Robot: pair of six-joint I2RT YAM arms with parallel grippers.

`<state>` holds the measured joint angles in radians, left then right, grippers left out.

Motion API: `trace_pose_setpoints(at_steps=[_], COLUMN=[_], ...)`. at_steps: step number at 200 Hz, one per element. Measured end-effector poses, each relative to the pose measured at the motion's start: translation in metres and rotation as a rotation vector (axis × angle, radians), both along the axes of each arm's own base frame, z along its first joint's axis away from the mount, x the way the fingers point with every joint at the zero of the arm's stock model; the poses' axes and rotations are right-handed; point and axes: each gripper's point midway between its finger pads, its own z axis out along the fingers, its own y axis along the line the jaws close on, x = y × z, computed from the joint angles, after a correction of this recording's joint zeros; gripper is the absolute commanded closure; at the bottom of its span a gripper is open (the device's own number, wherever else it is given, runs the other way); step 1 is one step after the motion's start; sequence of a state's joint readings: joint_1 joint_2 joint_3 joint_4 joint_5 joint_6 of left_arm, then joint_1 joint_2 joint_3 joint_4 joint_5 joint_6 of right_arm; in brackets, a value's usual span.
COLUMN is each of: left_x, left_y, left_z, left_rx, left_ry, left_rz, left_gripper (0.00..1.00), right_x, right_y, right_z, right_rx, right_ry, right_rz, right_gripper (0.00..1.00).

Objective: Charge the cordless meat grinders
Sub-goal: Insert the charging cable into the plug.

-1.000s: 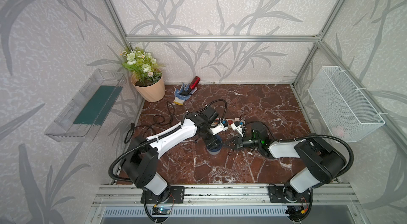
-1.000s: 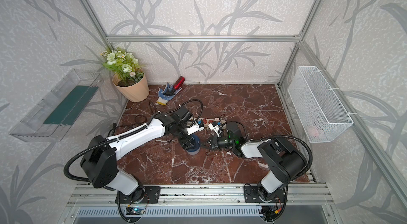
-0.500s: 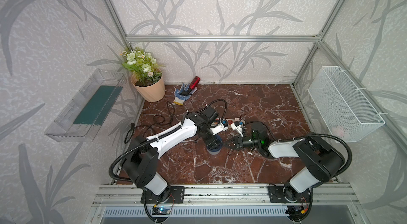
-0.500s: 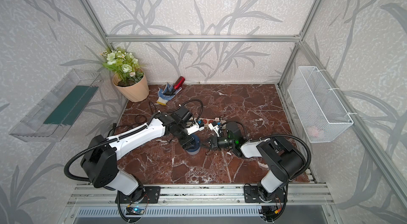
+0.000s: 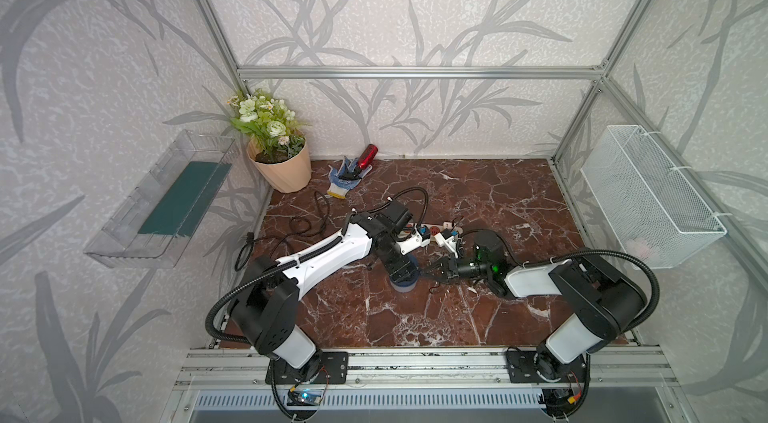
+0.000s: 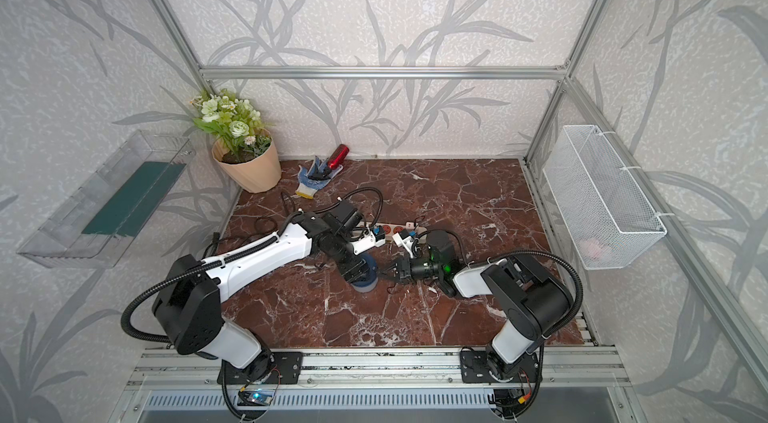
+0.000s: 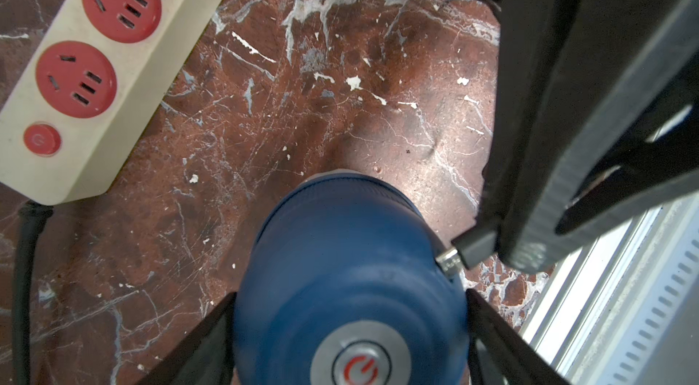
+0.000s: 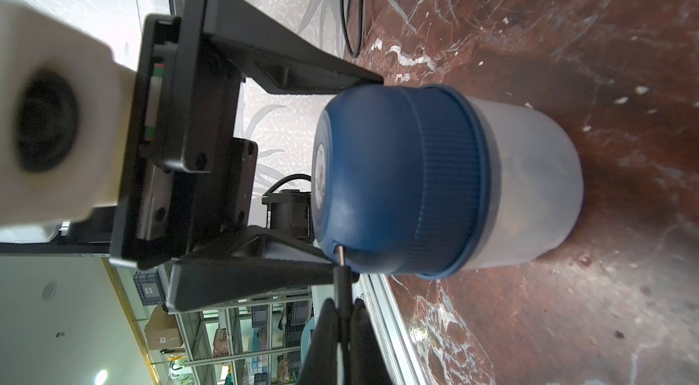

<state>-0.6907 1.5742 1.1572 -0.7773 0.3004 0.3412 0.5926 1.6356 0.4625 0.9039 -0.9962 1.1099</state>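
Clasping the cordless meat grinder (image 5: 405,284) (upright on the table (image 5: 490,192), mid-frame in a top view), the left hand (image 7: 348,298) steadies it so the right hand (image 8: 343,307), pinched on the charging plug (image 8: 342,280), meets its side port.

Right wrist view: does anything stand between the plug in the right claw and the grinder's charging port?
Nothing visible. The plug in the right claw has its metal tip touching the port on the meat grinder.
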Motion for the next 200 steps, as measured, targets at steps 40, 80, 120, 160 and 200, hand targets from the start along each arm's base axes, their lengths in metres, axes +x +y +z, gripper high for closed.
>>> trace_pose_setpoints(at_steps=[40, 80, 120, 160, 200], left_x=[-0.0001, 0.0001, 0.0, 0.0, 0.0001], left_y=[-0.0001, 0.0, 0.0001, -0.0002, -0.0001], left_z=[-0.0001, -0.0001, -0.0002, -0.0001, -0.0001], left_rx=[0.0, 0.002, 0.002, 0.001, 0.0], left_ry=[0.001, 0.004, 0.004, 0.005, 0.005], left_rz=[-0.001, -0.001, -0.002, -0.002, -0.002], left_gripper=[0.19, 0.19, 0.19, 0.19, 0.19], right_x=[-0.0009, -0.0025, -0.0036, -0.0016, 0.0014], right_y=[0.0004, 0.0005, 0.0009, 0.0001, -0.0019], right_z=[0.0, -0.0003, 0.0001, 0.0026, 0.0032], right_rx=[-0.001, -0.007, -0.01, -0.019, -0.03], right_ry=[0.0, -0.009, -0.004, -0.001, 0.004], right_rz=[0.003, 0.01, 0.027, 0.037, 0.048], right_gripper=[1.0, 1.0, 1.0, 1.0, 1.0])
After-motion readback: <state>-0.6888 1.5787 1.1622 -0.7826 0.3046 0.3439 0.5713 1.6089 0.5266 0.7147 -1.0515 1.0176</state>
